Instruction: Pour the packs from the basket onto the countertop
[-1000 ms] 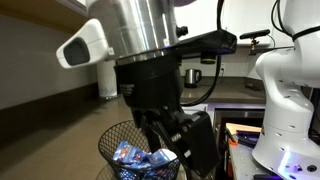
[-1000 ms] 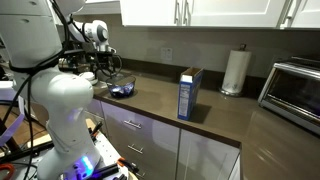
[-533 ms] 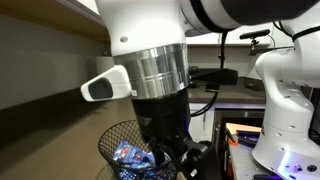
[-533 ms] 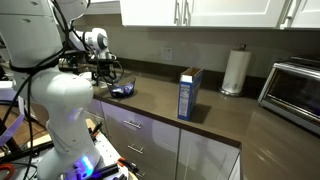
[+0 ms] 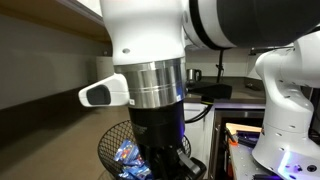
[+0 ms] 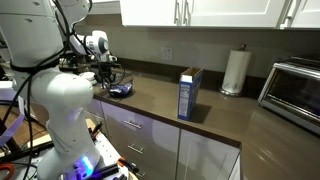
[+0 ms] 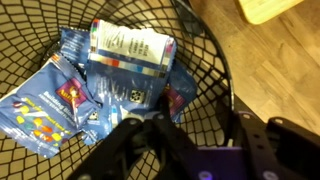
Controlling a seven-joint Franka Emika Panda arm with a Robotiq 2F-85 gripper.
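Observation:
The black wire-mesh basket [image 7: 222, 62] fills the wrist view, and several shiny blue packs [image 7: 125, 60] lie flat on its bottom. My gripper [image 7: 190, 125] straddles the basket's rim: one finger is inside the mesh and the other is outside the wall. The jaws are open, with a gap showing on the inner side. In an exterior view the arm hangs straight over the basket [image 5: 112, 140] and hides part of the packs [image 5: 127, 155]. The basket [image 6: 120, 88] stands at the end of the dark countertop [image 6: 200, 125], under the gripper [image 6: 108, 72].
A tall blue-and-white box [image 6: 189, 93] stands mid-counter. A paper towel roll [image 6: 235, 71] and a steel oven [image 6: 295, 90] are farther along. A pale yellow object [image 7: 275, 8] lies beside the basket. White cabinets run under the counter.
The arm has come down over the basket, so the wrist sits lower. The jaws have narrowed around the rim.

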